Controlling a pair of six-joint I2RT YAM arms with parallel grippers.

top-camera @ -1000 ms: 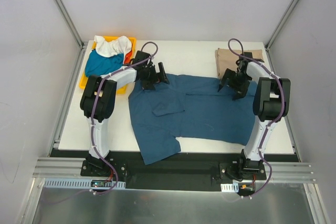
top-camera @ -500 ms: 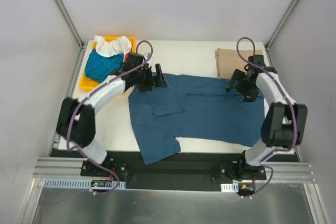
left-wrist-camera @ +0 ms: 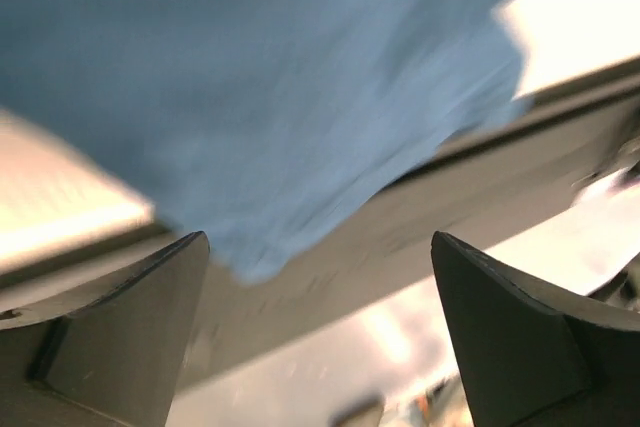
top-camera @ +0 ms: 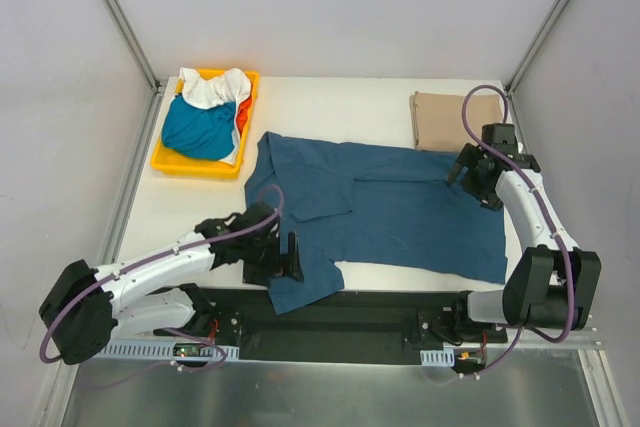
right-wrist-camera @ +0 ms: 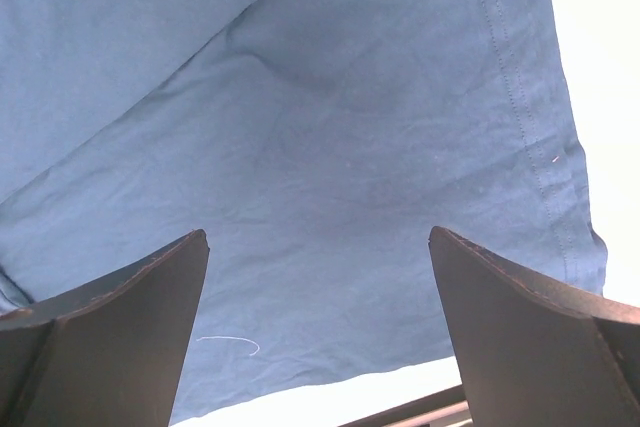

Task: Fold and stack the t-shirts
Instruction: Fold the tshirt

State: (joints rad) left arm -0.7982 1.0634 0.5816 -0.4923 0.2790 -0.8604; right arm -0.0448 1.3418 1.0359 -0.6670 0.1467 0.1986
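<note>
A dark navy t-shirt (top-camera: 400,212) lies spread across the table, its near-left part hanging over the front edge. My left gripper (top-camera: 293,257) is open and low over that near-left part, close to the table's front edge. Its wrist view is blurred and shows blue cloth (left-wrist-camera: 260,77) ahead of the open gripper (left-wrist-camera: 318,239). My right gripper (top-camera: 478,179) is open above the shirt's right side, with navy cloth (right-wrist-camera: 330,147) beneath the gripper (right-wrist-camera: 318,235) and nothing in it. A folded beige-tan shirt (top-camera: 445,119) lies at the far right.
A yellow tray (top-camera: 200,169) at the far left holds a teal shirt (top-camera: 198,127), a white shirt (top-camera: 215,87) and an orange-red shirt (top-camera: 243,113). The table's front edge and black base rail (top-camera: 350,312) run just beyond the left gripper.
My left arm has swung from the shirt's far-left shoulder down to its near-left part at the front edge. My right gripper has moved slightly right and nearer. The shirt's far edge now lies flat.
</note>
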